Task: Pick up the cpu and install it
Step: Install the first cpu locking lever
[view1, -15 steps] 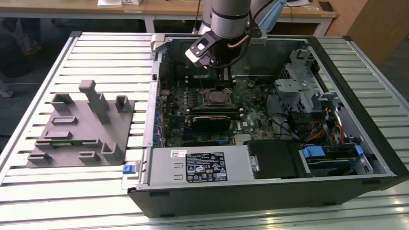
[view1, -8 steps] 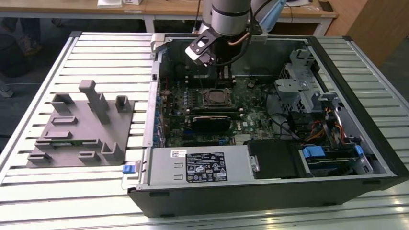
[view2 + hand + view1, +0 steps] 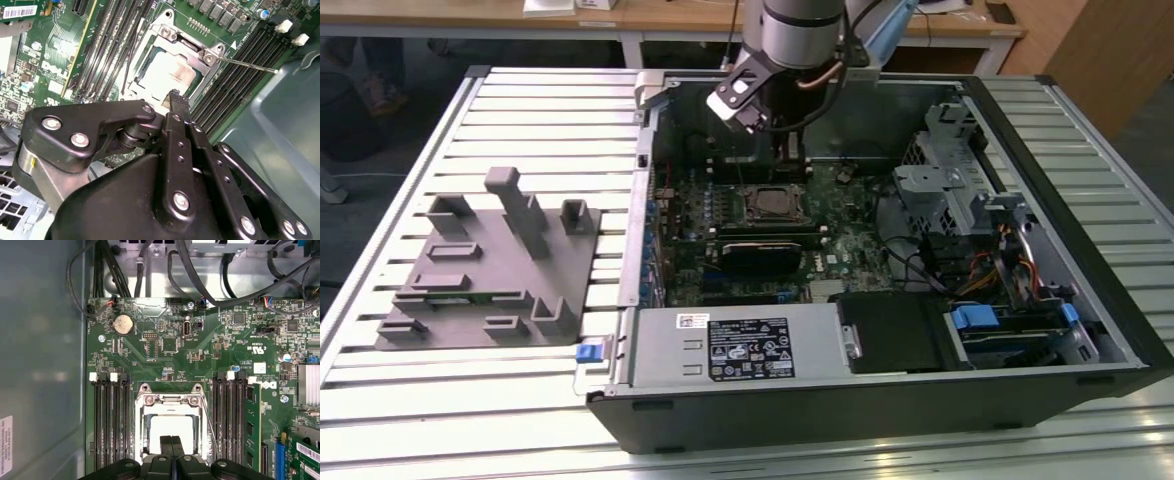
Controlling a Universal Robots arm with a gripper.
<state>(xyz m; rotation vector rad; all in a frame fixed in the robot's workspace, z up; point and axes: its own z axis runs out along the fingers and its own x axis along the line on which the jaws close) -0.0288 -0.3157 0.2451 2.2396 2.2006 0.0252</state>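
Print present but none legible: white stickers on the power supply (image 3: pixel 736 345), motherboard (image 3: pixel 165 347) and case wall (image 3: pixel 5 445).

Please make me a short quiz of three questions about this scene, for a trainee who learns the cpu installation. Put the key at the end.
1. True or false: the cpu lies within the metal socket frame on the motherboard.
2. Choose one. In the first wrist view, the tool is nearest to: A) the round coin battery; B) the cpu; C) the bundle of black cables.
3. Fill the gap: in the exterior view, the grey tray stands on the exterior view's ____ of the computer case.

Key: 1 true; 2 B; 3 left.
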